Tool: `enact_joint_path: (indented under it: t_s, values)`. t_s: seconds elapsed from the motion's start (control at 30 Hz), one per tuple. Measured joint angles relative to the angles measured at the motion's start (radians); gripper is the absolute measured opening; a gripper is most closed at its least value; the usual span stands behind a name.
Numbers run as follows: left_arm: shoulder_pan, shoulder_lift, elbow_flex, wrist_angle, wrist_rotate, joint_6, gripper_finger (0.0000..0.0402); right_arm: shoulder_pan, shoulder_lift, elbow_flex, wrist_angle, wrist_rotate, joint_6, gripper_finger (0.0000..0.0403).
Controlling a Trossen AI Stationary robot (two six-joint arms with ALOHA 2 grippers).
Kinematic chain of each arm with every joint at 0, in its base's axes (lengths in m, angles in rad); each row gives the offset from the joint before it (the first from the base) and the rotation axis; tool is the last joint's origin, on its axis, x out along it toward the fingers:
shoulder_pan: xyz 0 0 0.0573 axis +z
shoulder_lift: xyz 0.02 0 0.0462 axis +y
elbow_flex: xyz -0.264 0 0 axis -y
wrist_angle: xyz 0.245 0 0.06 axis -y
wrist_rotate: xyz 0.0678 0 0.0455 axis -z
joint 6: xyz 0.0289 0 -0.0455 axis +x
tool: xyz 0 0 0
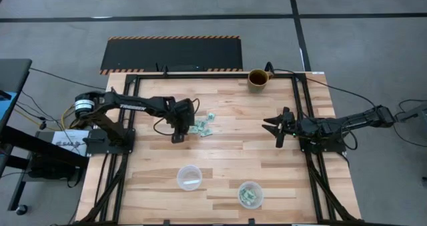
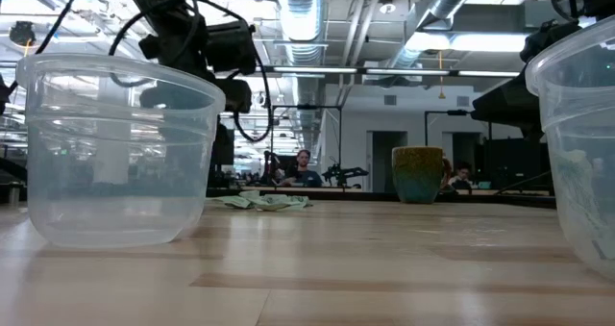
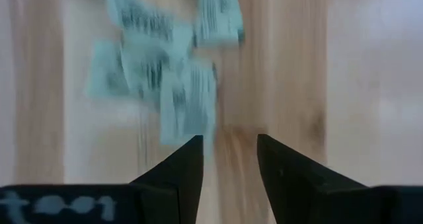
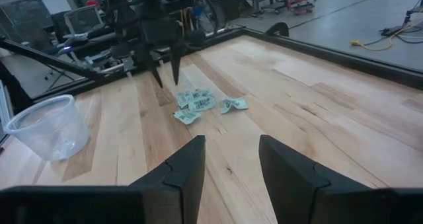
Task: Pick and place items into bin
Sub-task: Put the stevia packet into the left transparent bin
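Nearest your low camera stand two clear cups: an empty cup (image 2: 115, 153) and a cup with pieces (image 2: 577, 138), which already holds pale green bits. From above you see them as the empty cup (image 1: 189, 177) and the cup with pieces (image 1: 250, 195) on the near part of the table (image 1: 227, 153).

Your left gripper (image 1: 178, 137) hangs over the table just beside the items (image 1: 202, 125), its arm reaching in from the left side. Its jaws are spread with nothing between them, tips pointing down, and the items (image 3: 165, 65) lie on the wood just past the tips.

Your right gripper (image 1: 277, 129) waits well apart on the right side, jaws spread and empty, looking across at the items (image 4: 201, 105).

A mug (image 1: 258, 78) sits at the far edge. Beyond the table, people sit in an open workshop.
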Motion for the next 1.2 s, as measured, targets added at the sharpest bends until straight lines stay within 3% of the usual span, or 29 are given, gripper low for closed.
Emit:
enact_joint_path:
  t_s: [0.5,1.2]
  values:
    - [-0.024,0.024,0.0,0.043,-0.182,0.078,0.014,0.0,0.004,0.0,0.001,0.0,0.0,0.0137]
    - [-0.051,0.15,0.004,0.048,-0.145,0.139,0.014,0.0,0.009,0.0,0.001,0.0,0.0,0.0133]
